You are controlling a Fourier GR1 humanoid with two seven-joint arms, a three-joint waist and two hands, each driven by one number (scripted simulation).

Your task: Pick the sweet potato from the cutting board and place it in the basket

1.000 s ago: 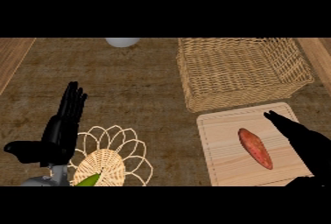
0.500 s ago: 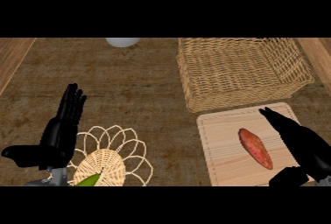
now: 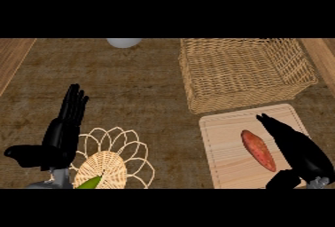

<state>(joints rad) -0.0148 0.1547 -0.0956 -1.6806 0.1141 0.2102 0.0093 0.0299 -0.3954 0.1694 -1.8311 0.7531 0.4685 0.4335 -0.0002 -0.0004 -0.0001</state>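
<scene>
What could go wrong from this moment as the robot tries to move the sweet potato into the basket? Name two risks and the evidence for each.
1. The right hand lies beside the sweet potato with straight fingers, not around it, so closing could nudge it across the cutting board rather than grip it.
2. The basket stands right behind the board with tall walls; a low carry might catch its near rim.

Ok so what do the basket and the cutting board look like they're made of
The basket looks like woven wicker, tan and matt: its walls show a tight crisscross weave of strands. The cutting board looks like pale, unvarnished wood: fine grain lines run along it, and a shallow groove follows its rim. The sweet potato lies on it. Whether either is natural fibre or an imitation cannot be told.
</scene>
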